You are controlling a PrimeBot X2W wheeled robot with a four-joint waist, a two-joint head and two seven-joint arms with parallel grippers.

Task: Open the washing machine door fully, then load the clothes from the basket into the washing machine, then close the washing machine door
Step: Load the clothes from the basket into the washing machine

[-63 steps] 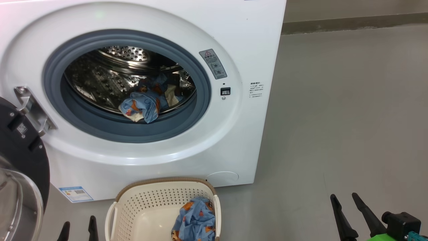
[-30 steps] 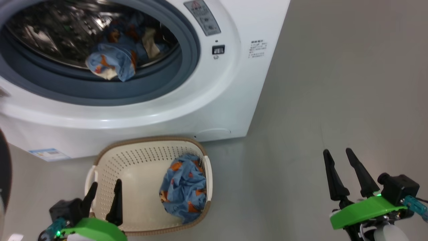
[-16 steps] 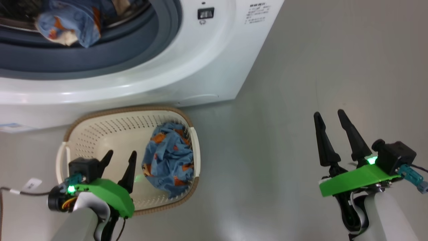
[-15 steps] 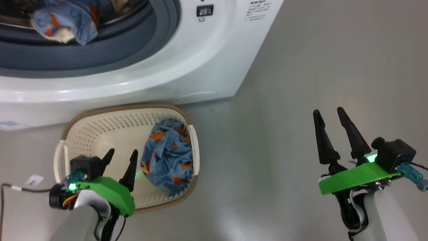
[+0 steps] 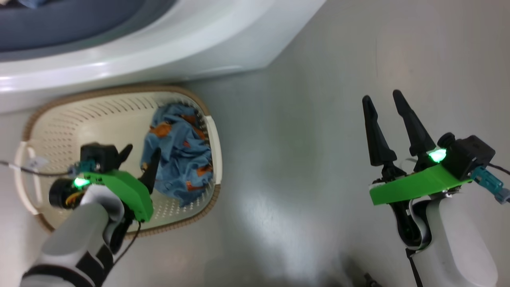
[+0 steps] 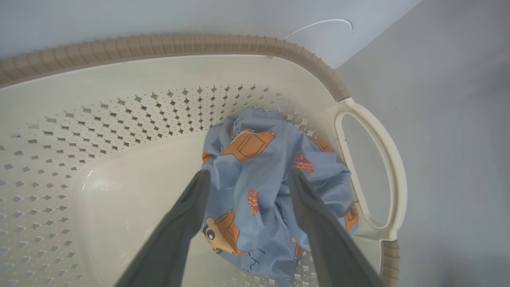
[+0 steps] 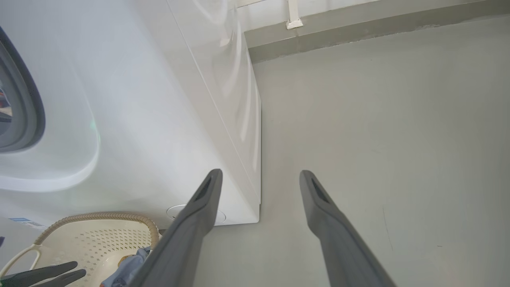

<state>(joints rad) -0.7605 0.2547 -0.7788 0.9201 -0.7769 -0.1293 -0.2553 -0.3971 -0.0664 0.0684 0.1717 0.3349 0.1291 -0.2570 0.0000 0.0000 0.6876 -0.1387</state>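
**The left hand (image 6: 249, 175) astride the clothes bundle (image 6: 255, 159) in the laundry basket (image 6: 159, 42)**

The left hand hangs inside the basket with its two dark fingers (image 6: 173, 239) spread apart and the light-blue bundle between them. Nothing is clamped yet, and whether the pads touch the cloth cannot be told. The spread is judged to suit a pinch across the bundle's raised fold. The bundle lies at the basket's right end, against the perforated wall just inside the side handle (image 6: 398, 191), and the rest of the basket bottom is bare. The basket stands on the grey floor (image 5: 299, 139) close against the foot of the washing machine (image 5: 159, 52), presumably so that the lift to the drum is short. The right hand (image 5: 381, 99) is held well apart over bare floor, fingers spread and empty, judged to be parked clear of the working arm. Writing: the bundle's print is orange-brown cartoon figures, with no words. A blue label sticker (image 7: 22, 221) on the washer's lower front and a small white tag (image 5: 36, 162) on the left wrist cable are too small to read
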